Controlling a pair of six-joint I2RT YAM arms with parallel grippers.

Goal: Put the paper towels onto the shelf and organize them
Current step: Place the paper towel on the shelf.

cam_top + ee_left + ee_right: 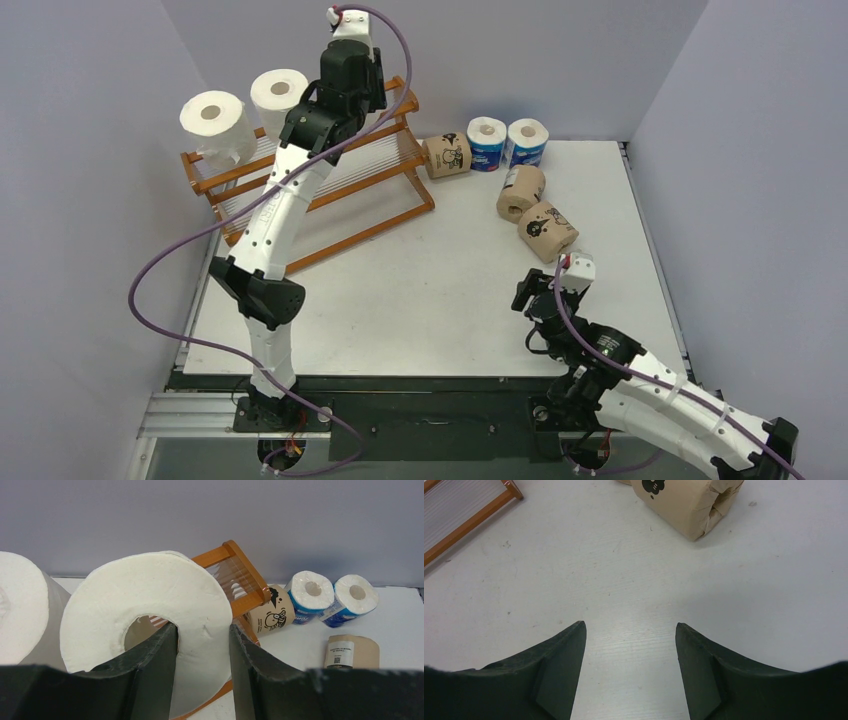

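Left gripper clamped on wall of white roll, one finger inside core, at top tier of shelf, toward right end, beside second white roll. Right gripper wide open, empty, above table. Three brown rolls and two blue-and-white rolls lie right of shelf, unplaced; judged under halfway.

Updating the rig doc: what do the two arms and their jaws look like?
The left arm and right arm match: white shells with black joint housings. A purple cable loops along each. The jaws are matte black, broad at the base and tapering to points.
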